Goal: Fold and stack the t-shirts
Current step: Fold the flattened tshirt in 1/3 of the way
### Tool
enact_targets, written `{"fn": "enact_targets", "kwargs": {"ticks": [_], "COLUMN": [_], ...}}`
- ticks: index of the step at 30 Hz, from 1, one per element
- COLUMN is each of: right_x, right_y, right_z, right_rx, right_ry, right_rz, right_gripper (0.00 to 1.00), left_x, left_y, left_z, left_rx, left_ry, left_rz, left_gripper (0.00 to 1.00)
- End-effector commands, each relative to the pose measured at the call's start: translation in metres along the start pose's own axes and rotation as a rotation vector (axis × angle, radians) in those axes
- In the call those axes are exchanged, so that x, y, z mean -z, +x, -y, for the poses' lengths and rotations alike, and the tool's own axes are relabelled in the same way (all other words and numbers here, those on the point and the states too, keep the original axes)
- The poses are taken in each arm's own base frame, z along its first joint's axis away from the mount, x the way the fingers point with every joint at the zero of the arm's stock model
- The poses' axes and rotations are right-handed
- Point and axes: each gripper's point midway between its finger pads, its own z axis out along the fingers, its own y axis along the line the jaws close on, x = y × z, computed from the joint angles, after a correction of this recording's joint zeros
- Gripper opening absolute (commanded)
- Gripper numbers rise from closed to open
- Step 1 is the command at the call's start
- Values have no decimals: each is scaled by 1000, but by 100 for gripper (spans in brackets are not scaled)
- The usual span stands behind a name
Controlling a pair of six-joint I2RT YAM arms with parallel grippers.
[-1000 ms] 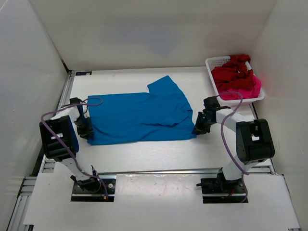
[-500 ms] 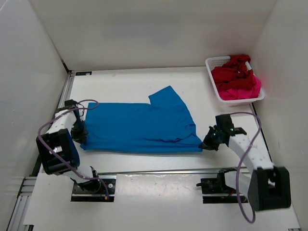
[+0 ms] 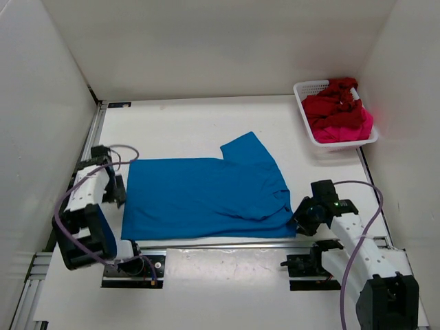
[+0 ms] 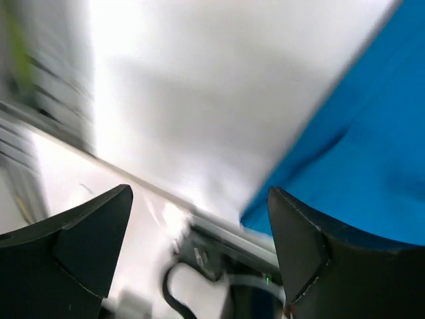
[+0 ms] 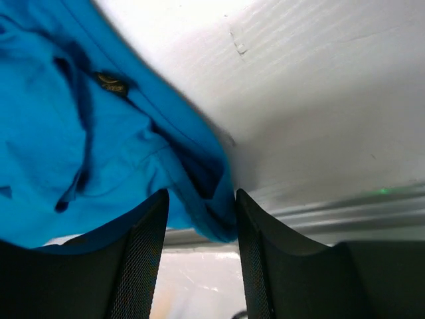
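Observation:
The bright blue t-shirt lies spread flat near the table's front edge, one sleeve pointing to the back. My left gripper sits just off its left edge, jaws wide open and empty; the blue cloth shows to the right of the fingers. My right gripper is at the shirt's front right corner, with the jaws apart and a loose fold of the blue shirt hanging between the fingers. The dark red t-shirt and the pink t-shirt lie bunched in the basket.
The white mesh basket stands at the back right against the wall. A metal rail runs along the front edge right under the shirt's hem. White walls close in the left, back and right sides.
Both arms dragged the blue shirt toward the front edge, flattening it. Both grippers, shut on its side edges before, have opened; the left one has drawn clear of the cloth.

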Motion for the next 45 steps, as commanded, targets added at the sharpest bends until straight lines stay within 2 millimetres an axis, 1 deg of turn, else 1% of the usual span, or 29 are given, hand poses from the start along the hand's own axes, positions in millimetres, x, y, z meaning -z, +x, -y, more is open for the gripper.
{"fn": "enact_targets", "kwargs": {"ticks": [1,2,3,5,6,8,9,11,12,14,15,16,18,19,21,22,23,24,27,28,31,35,36,37,38,41,42,43,45], "right_x": [24,29,38,44,47,46,44,39,31,26,24,17,17,13,11,9,9,7,11,10,7,-1,-1,-1,-1,1,2,2,1], "right_y": [-28,-33,-42,-52,-57,-60,-59,-55,-47,-40,-35,-26,-26,-21,-23,-20,-20,-15,-19,-18,-15,-9,-11,-9,-11,-12,-13,-12,-11], "right_z": [-15,-17,-28,-34,-40,-43,-43,-39,-29,-27,-25,-15,-6,4,10,14,14,23,26,27,26,21,19,18,16,14,13,12,10], "right_rx": [103,125,156,188,198,197,187,137,116,51,25,-9,-103,-135,-190,-201,-210,-222,-230,-230,-230,-229,-229,-229,-228,-227,-226,-225,-224], "right_ry": [41,60,60,69,68,81,88,97,120,88,71,87,86,114,109,115,105,141,138,136,125,87,79,73,65,49,38,32,17], "right_rz": [96,112,137,167,169,156,149,125,102,114,110,97,144,149,189,185,192,183,223,225,206,173,178,169,175,186,194,186,184], "right_gripper": [50,50,50,50,50,50,50,52,55,56,56,58,60,60,60,60,60,60,60,60,60,60,60,60,60,60,60,60,60], "left_x": [74,93,130,158,176,185,193,206,225,245,261,267,271,266,257,245,235,230,212,212,196,185,180,184,178,173,173,173,182], "left_y": [-89,-100,-114,-116,-105,-86,-59,-25,-2,31,50,63,91,110,129,135,142,140,137,138,142,130,128,125,121,120,120,114,106], "left_z": [-19,-9,19,60,109,156,205,258,300,349,385,402,431,450,465,473,473,476,482,483,487,503,504,506,506,504,504,503,501], "left_rx": [85,63,-13,-141,-307,-481,-663,-836,-942,-1063,-1128,-1167,-1243,-1293,-1337,-1354,-1374,-1370,-1368,-1372,-1386,-1366,-1364,-1356,-1349,-1350,-1350,-1338,-1317], "left_ry": [-69,-31,39,98,152,163,204,314,395,553,615,655,715,712,728,715,699,687,663,670,650,584,564,563,552,536,536,526,529], "left_rz": [420,487,605,688,736,764,774,764,767,712,706,692,658,644,622,606,586,591,568,562,525,560,562,579,568,565,565,569,593], "left_gripper": [93,93,91,89,89,89,89,92,93,94,94,94,94,94,94,94,94,92,88,87,84,71,67,64,62,53,49,38,30]}}
